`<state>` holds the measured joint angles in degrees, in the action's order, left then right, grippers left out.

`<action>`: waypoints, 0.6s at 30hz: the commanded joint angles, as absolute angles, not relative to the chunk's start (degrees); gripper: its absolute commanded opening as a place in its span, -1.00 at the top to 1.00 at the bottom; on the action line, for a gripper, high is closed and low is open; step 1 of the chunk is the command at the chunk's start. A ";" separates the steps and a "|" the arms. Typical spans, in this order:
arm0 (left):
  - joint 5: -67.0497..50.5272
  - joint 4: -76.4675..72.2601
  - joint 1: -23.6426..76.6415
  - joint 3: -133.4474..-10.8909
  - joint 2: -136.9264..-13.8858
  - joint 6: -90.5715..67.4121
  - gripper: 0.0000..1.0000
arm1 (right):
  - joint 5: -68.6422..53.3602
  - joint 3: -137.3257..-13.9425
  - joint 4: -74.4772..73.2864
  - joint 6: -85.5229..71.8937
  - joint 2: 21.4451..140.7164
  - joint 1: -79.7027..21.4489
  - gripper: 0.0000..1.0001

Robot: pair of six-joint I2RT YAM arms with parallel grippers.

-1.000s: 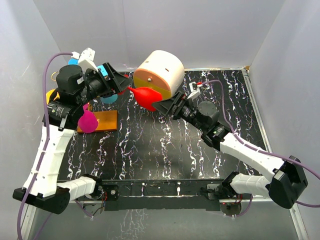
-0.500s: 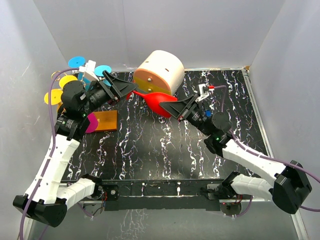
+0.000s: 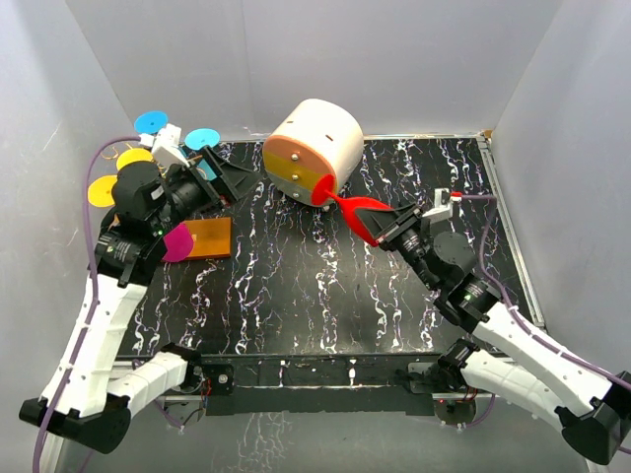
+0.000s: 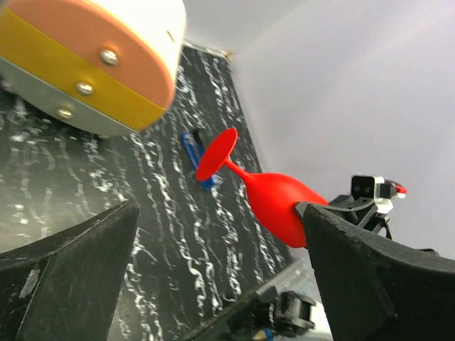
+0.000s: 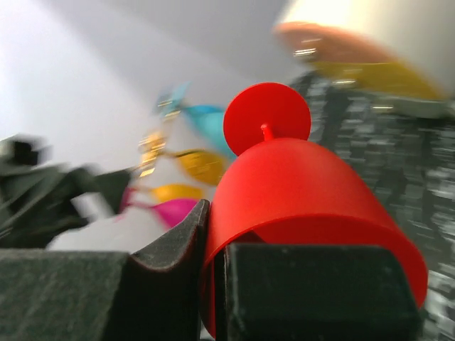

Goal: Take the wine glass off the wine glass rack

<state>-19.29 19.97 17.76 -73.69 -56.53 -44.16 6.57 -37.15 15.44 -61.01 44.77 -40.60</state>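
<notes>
Starting at the left, the rack (image 3: 205, 237) stands on its orange base with other coloured glasses (image 3: 177, 242) hung about it. The left gripper (image 3: 228, 174) hovers just beside it, jaws spread wide and holding nothing. The box (image 3: 314, 148) sits further back, near the middle. Right of it the red glass (image 3: 363, 211) is off the rack and well apart from it, held in the air on its side with its foot pointing toward the box. The right gripper (image 3: 391, 228) is clamped on the bowl's wall at the rim, one finger (image 5: 313, 288) inside and the other outside. The glass looks like light, stiff, smooth plastic, so weight is no worry, but a pinch on a thin slick rim may let it swing; the stem or a deeper bite would hold surer
</notes>
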 commanded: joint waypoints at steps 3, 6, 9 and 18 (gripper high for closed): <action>-7.39 28.88 17.95 -78.22 -52.55 -34.76 -0.97 | 36.98 -46.53 -27.22 -58.05 45.01 -40.43 1.00; -6.86 28.59 17.93 -77.94 -52.47 -34.21 -0.97 | 40.03 -50.92 -35.35 -55.67 47.62 -40.45 1.00; -7.32 28.22 17.94 -77.46 -52.79 -34.19 -0.97 | 37.11 -55.24 -35.62 -44.59 50.40 -40.43 1.00; -6.60 29.17 17.93 -77.81 -51.97 -33.84 -0.97 | 33.48 -73.48 -45.20 -24.50 61.76 -40.43 1.00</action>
<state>-7.88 28.91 17.76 -76.44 -53.45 -35.03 32.99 -64.51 -40.23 -35.64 58.54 -40.42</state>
